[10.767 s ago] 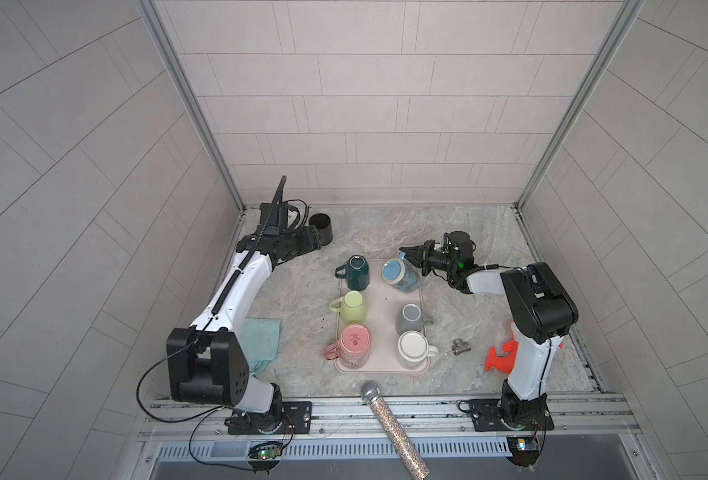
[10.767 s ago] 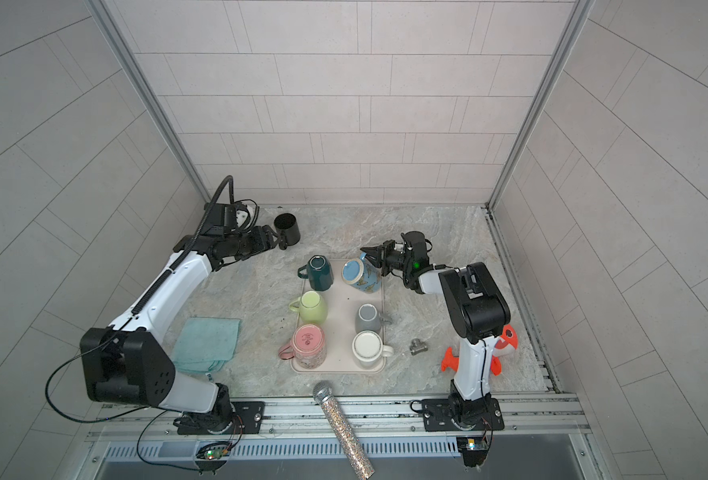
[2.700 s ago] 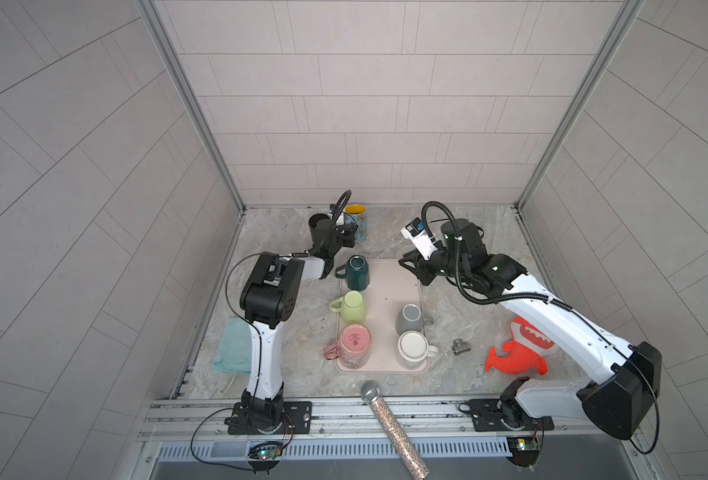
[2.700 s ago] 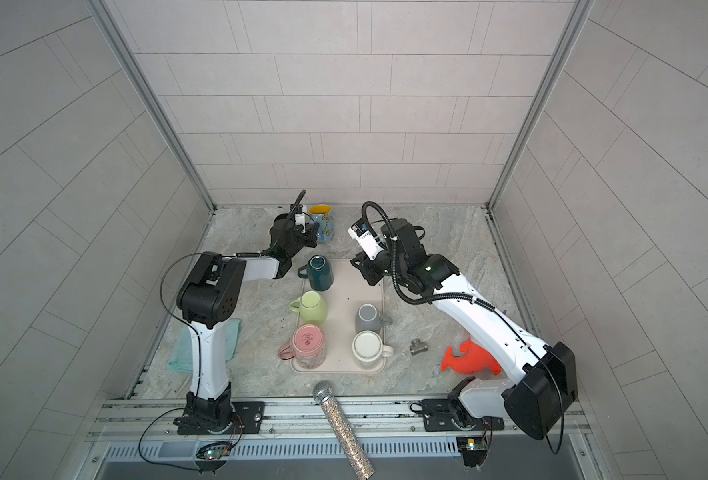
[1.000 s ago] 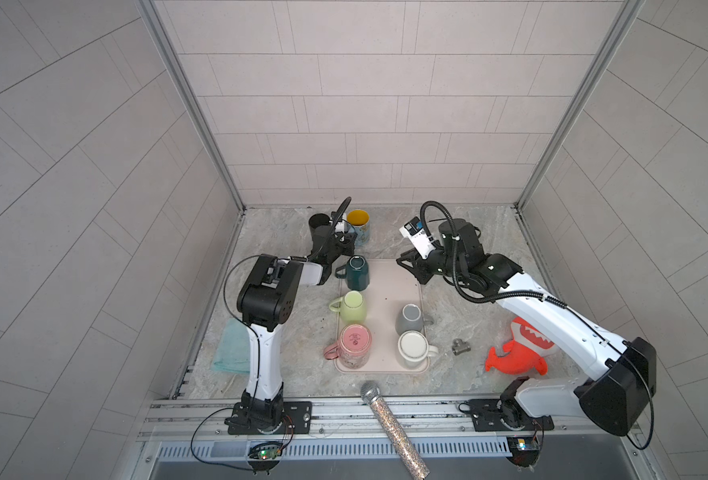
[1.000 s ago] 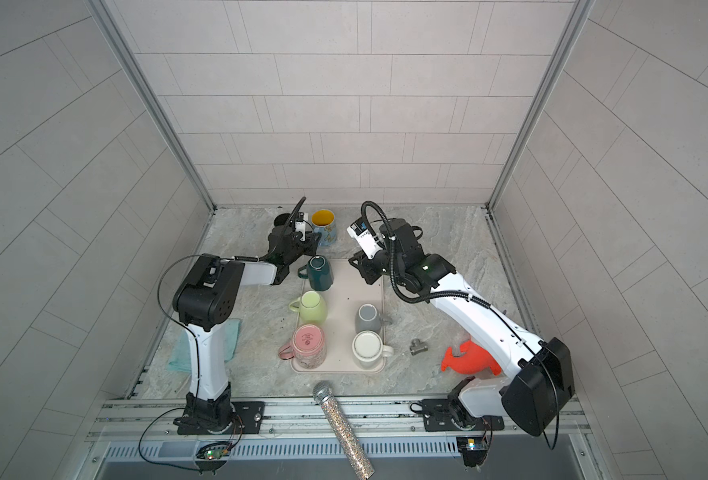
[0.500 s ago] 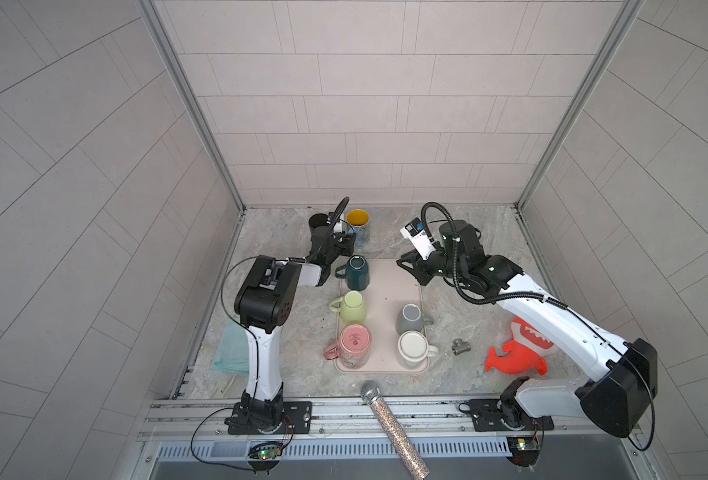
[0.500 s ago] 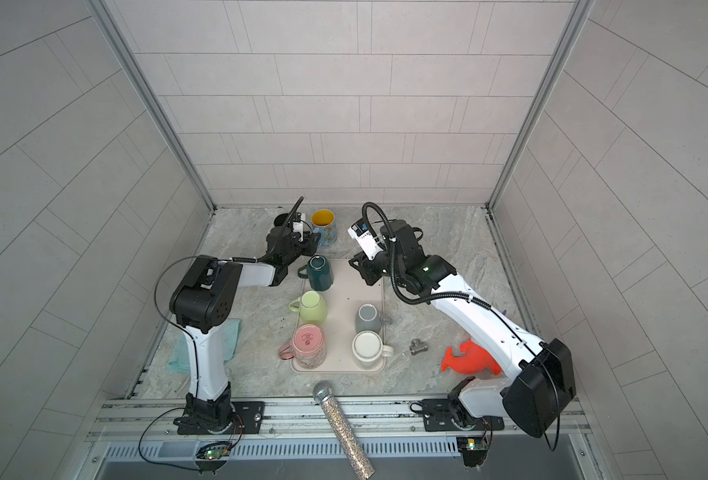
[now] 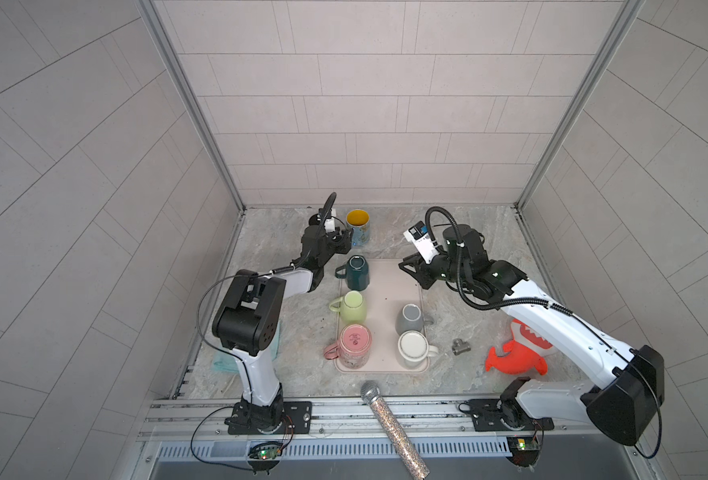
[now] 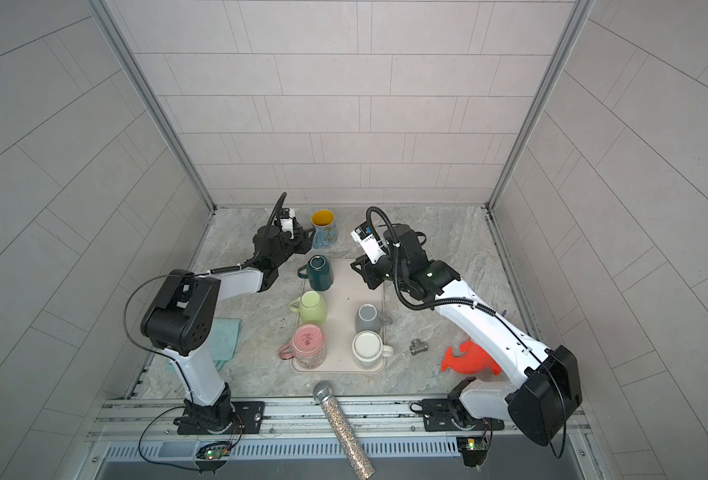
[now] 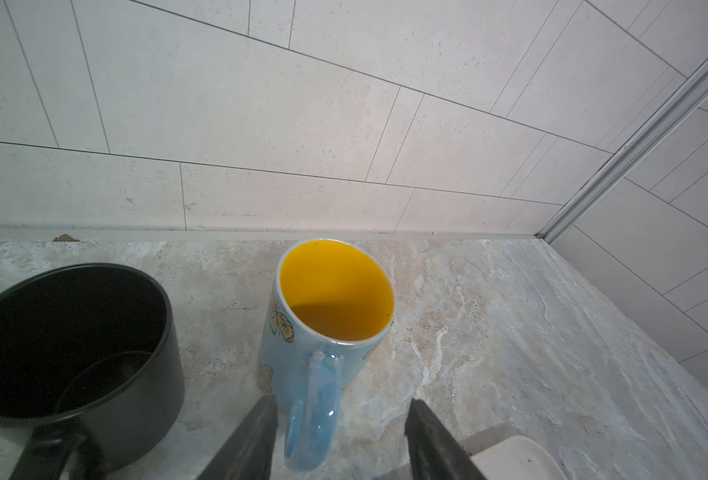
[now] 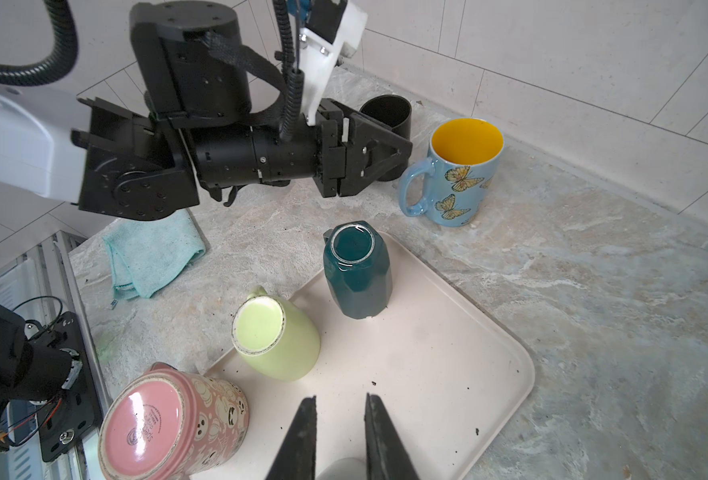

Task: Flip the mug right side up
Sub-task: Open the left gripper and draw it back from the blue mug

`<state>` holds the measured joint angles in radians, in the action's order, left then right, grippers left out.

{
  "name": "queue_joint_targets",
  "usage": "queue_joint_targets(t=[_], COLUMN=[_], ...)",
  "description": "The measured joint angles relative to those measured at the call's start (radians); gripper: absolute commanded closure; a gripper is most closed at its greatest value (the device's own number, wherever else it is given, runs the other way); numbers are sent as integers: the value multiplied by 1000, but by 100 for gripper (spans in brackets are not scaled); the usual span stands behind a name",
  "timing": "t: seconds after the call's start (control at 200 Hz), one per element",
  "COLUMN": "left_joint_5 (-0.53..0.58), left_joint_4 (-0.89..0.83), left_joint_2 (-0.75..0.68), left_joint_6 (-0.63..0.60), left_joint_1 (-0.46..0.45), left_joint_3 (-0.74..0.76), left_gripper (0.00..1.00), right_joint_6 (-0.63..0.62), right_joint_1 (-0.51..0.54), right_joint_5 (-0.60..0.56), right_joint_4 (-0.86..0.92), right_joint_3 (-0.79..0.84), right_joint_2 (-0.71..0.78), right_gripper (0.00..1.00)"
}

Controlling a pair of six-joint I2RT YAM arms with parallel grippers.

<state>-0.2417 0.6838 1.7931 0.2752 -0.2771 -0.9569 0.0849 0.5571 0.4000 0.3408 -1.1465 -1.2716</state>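
Observation:
The mug [image 9: 357, 228] [image 10: 324, 230] is light blue with butterflies and a yellow inside. It stands upright on the stone table near the back wall, mouth up [image 11: 327, 316] [image 12: 464, 174]. My left gripper [image 9: 346, 241] [image 11: 340, 405] is open, and the mug's handle [image 11: 315, 411] lies between its spread fingers, close to one of them. My right gripper [image 9: 410, 272] [image 12: 340, 401] hovers over the tray's far end, narrowly open with nothing between its fingers.
A pink tray [image 9: 385, 291] holds upside-down mugs: dark green [image 9: 357, 272], light green [image 9: 352, 306], pink [image 9: 354, 345], grey [image 9: 411, 318] and white [image 9: 412, 349]. A black cup [image 11: 65, 332] stands beside the blue mug. Teal cloth [image 10: 223, 336], metal fitting [image 9: 460, 347], red shark toy [image 9: 518, 349], glitter microphone [image 9: 389, 424].
The blue mug has gone from the tray to the back of the table, now upright. Over the last second my left jaws have spread apart off its handle. The right arm is still.

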Motion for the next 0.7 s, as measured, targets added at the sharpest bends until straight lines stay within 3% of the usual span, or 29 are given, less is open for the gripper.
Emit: queue_joint_targets(t=[0.165,0.435,0.701], left_joint_5=[4,32,53], left_joint_4=[-227,-865,-1301], left_joint_2=[-163,-342,-391], left_joint_6=[26,97,348], left_joint_1=[0,0,40], left_joint_3=[-3,-213,-331], left_gripper=[44,43,43], right_joint_6=[15,53,78], right_joint_1=[0,0,0], right_joint_5=[0,21,38], right_joint_4=[-3,-43,-51], right_joint_3=[1,27,35], right_joint_2=[6,6,6], right_gripper=[78,78,78])
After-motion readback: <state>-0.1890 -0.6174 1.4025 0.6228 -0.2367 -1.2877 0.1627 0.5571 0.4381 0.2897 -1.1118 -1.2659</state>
